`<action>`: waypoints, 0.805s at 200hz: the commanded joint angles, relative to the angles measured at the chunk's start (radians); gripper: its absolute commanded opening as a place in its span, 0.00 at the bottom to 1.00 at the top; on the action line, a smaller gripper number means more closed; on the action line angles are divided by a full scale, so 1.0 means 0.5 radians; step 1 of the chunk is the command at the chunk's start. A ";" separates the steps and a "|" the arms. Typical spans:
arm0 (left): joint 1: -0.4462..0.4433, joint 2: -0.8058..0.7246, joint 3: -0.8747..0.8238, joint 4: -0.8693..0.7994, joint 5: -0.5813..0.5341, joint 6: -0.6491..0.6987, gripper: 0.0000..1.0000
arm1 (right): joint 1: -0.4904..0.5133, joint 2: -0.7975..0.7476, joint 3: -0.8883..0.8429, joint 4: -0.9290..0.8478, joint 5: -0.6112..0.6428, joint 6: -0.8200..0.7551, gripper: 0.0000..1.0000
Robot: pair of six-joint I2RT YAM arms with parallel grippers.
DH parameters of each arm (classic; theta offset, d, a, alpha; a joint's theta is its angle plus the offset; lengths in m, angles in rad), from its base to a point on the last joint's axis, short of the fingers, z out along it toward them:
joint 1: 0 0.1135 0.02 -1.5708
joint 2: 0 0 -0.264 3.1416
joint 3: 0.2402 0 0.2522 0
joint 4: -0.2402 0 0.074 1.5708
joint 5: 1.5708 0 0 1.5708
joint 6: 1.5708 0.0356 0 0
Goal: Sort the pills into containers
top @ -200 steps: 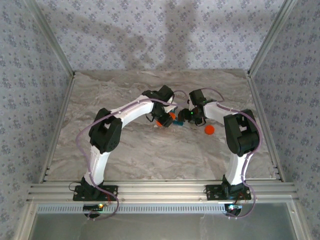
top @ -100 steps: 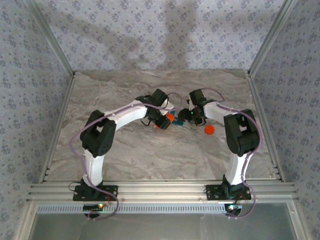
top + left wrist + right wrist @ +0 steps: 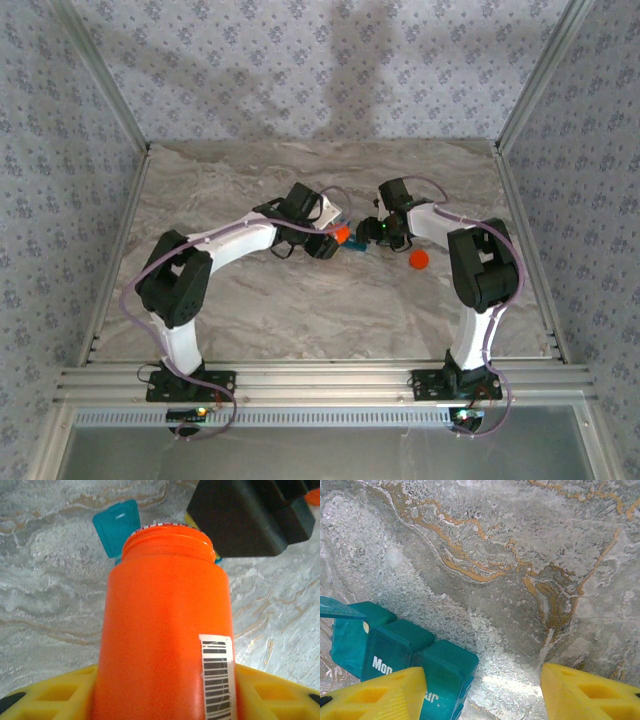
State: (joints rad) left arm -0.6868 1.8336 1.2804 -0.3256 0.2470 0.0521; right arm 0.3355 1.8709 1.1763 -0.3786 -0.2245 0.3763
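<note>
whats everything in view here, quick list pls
orange bottle: one, orange, cap off, held over the table with its mouth towards the organiser
barcode label: one, white and black, on the bottle's side
pill organiser: one, teal-blue, on the table mid-scene, "Mon" printed on one compartment
open lid: one, teal, flipped up at the organiser's end
round piece: one, orange, on the table right of the organiser, likely the bottle's cap
table: one, grey marble pattern
walls: patterned grey-blue, on three sides
frame: aluminium, along the near edge
left gripper: yellow fingers, shut on the bottle
right gripper: yellow fingers, open, at the organiser
</note>
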 commanded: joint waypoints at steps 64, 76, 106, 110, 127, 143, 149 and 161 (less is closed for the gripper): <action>0.057 -0.267 -0.310 0.580 0.216 -0.060 0.00 | -0.008 0.003 0.103 -0.124 0.028 0.032 0.64; 0.058 -0.294 -0.335 0.624 0.222 -0.063 0.00 | -0.006 -0.008 0.127 -0.143 0.033 0.028 0.64; 0.067 -0.361 -0.396 0.709 0.238 -0.084 0.00 | -0.008 -0.056 0.180 -0.200 0.041 0.027 0.65; 0.067 -0.371 -0.403 0.725 0.239 -0.088 0.00 | -0.007 -0.064 0.187 -0.205 0.043 0.028 0.65; 0.080 -0.415 -0.438 0.780 0.247 -0.104 0.00 | -0.008 -0.095 0.219 -0.244 0.052 0.028 0.65; 0.092 -0.464 -0.463 0.832 0.254 -0.120 0.00 | -0.009 -0.127 0.241 -0.280 0.065 0.032 0.65; 0.095 -0.482 -0.473 0.854 0.260 -0.129 0.00 | -0.006 -0.141 0.248 -0.293 0.073 0.031 0.65; 0.100 -0.521 -0.492 0.905 0.265 -0.143 0.00 | -0.007 -0.165 0.257 -0.319 0.082 0.034 0.65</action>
State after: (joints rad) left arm -0.6479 1.6455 1.0542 0.0273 0.3466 0.0048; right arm 0.3355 1.8416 1.2655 -0.4728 -0.2104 0.3767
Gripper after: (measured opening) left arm 0.538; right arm 0.651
